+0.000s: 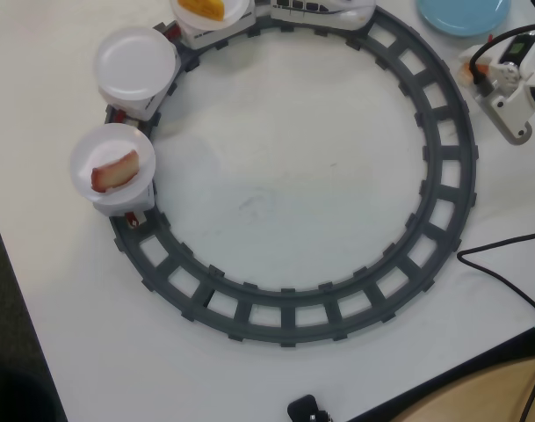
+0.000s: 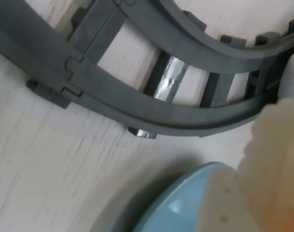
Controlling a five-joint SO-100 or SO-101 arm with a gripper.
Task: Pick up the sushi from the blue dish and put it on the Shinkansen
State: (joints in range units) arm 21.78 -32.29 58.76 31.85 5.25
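Grey ring track (image 1: 443, 202) lies on the white table (image 1: 285, 193). Gripper (image 1: 488, 72) sits at the overhead view's right edge, beside the blue dish (image 1: 465, 16); grip state cannot be determined. Sushi (image 2: 270, 159) (rice block, blurred) fills the wrist view's lower right, over the dish rim. Shinkansen (image 1: 324, 7) stands at the top edge.

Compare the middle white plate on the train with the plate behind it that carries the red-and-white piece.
In the overhead view, the middle white plate is bare, while the rear white plate carries a red-and-white piece. The middle plate sits higher in the picture, nearer the plate with the yellow-orange piece; the rear one comes last in the row. Both are round, white and ride on cars on the grey track.
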